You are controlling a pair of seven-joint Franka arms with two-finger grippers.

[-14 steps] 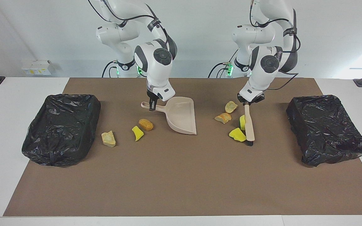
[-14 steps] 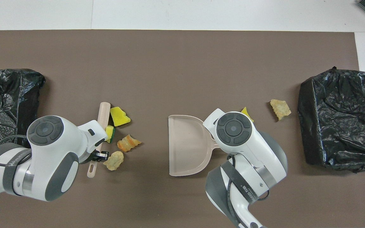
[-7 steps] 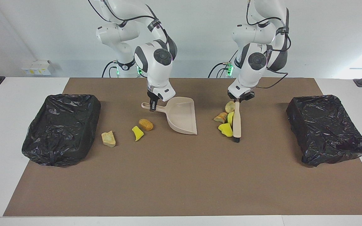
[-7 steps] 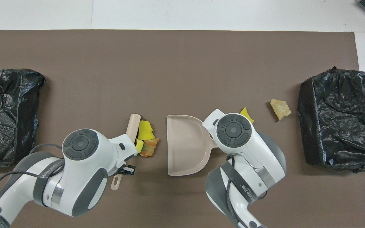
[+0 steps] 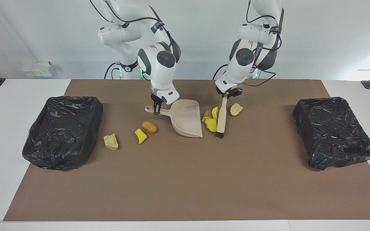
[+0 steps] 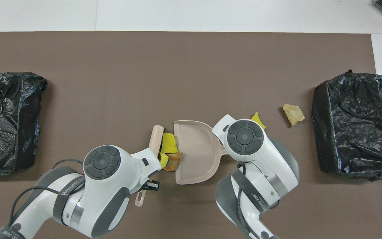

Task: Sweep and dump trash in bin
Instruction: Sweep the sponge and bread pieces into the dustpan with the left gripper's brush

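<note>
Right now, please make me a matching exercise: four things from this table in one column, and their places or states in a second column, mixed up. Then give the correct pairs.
Things:
1. dustpan
2. brush
3. tan chunk
4. bin

Places or states:
A. lies alone, near the black-lined bin at the right arm's end
B. handle held by the shut right hand
C. lined with black plastic, at the left arm's end
D. held by the shut left hand, pressing yellow pieces against the dustpan's open edge

Pairs: 1-B, 2-D, 3-A, 4-C
</note>
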